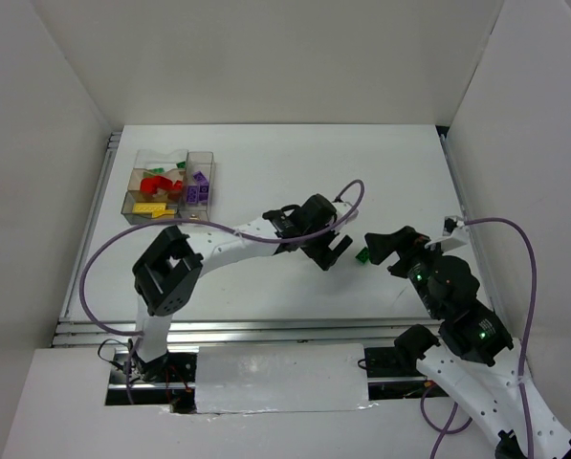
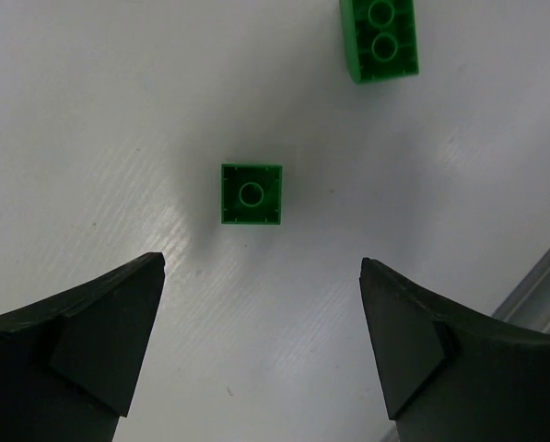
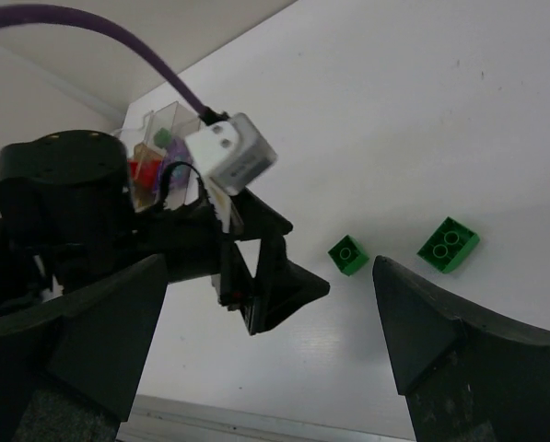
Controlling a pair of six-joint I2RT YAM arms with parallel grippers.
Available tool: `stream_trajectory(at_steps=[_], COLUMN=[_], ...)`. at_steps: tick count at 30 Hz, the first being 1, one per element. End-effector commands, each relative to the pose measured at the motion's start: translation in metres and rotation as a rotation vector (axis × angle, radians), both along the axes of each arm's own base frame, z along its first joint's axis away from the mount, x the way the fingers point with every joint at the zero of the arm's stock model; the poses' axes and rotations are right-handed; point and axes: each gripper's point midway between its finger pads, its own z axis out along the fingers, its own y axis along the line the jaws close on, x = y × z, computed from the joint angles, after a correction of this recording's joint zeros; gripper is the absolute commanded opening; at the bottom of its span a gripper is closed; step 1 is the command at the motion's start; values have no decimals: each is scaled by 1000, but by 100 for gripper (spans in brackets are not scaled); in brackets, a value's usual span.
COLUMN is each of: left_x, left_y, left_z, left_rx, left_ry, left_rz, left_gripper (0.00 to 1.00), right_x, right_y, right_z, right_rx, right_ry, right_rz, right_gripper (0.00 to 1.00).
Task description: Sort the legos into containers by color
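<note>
Legos [image 1: 154, 184] in the top view: most sit in the container [image 1: 161, 150] at the far left of the table [image 1: 266, 172]. One green lego [image 1: 362, 255], can't tell which, shows between your left claw [image 1: 337, 251] and right claw [image 1: 377, 241]. Those two are nearly nose to nose, so drop both at once and they'll clash. (brickhead)

Yep. Left wrist view: your left claw is spread wide and empty, with the small green lego [image 2: 251, 193] lying flat, centred just ahead of its fingers. The longer green lego [image 2: 380, 37] lies farther on, in line with one finger, so reach too far and you'd knock it. (yamfan)

Right wrist view: your right claw gapes wide too, holding nothing, and the left claw partly blocks its way in. I'd send one arm and park the other. (brickhead)
</note>
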Motion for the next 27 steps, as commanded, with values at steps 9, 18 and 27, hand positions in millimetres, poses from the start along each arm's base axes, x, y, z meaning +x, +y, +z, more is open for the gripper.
stream_trajectory(at_steps=[9, 18, 27], left_x=[7, 20, 43], left_y=[-13, -24, -1], left_z=[-51, -72, -70], left_rx=[113, 130, 138], left_ry=[6, 4, 12], left_rz=[-132, -114, -18], left_gripper=[99, 95, 0], right_x=[-7, -6, -7], right_y=[11, 11, 10], right_z=[6, 7, 8], right_rx=[-36, -39, -34], right_ry=[-25, -38, -44], right_rz=[96, 97, 95], right_gripper=[100, 100, 100])
